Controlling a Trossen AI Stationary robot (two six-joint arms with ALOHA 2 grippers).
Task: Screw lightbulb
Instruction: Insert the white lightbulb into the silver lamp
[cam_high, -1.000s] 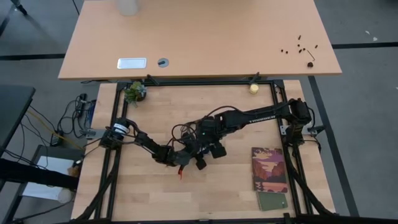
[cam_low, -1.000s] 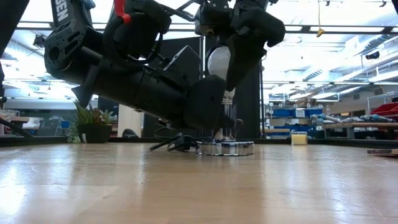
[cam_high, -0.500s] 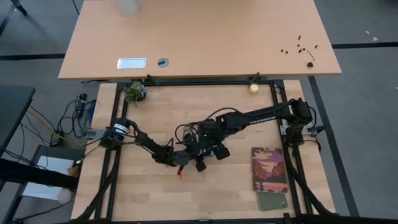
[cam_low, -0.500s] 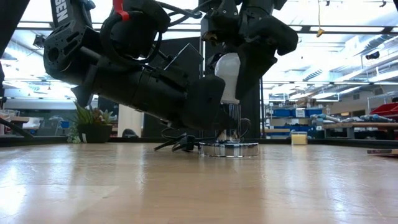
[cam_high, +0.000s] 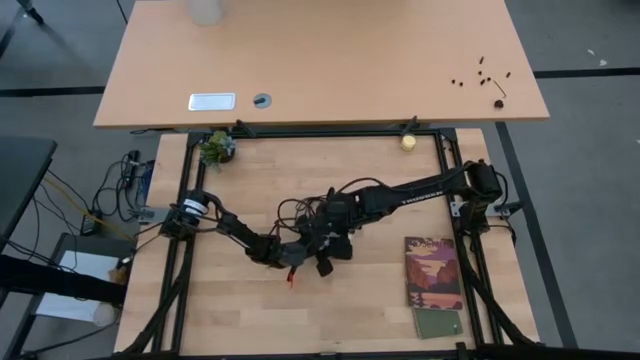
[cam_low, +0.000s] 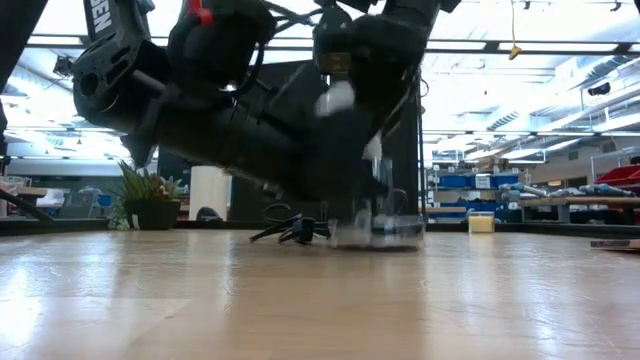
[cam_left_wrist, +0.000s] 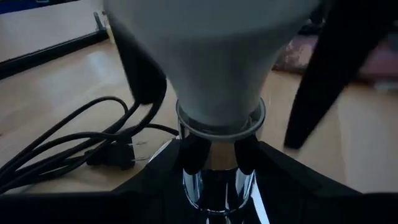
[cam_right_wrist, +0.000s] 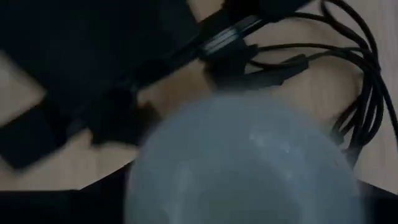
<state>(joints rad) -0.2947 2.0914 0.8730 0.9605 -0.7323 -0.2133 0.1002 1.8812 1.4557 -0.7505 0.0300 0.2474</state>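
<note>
Wood table (cam_high: 240, 310) w/ booklet (cam_high: 433, 272), cord (cam_left_wrist: 74, 134).

Your right gripper (cam_high: 330, 232) now sits lower and closer over the socket (cam_left_wrist: 216, 180) than before, carrying the lightbulb (cam_left_wrist: 214, 53) down onto it.

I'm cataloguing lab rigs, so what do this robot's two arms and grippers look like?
Both arms are dark, nearly black, jointed links. The right arm bears white lettering along its long link. The left arm has a silvery ring near its base, a red piece on its wrist and thin black cables looping over it. The left gripper has two dark fingers. The right gripper is a blocky black unit.
</note>
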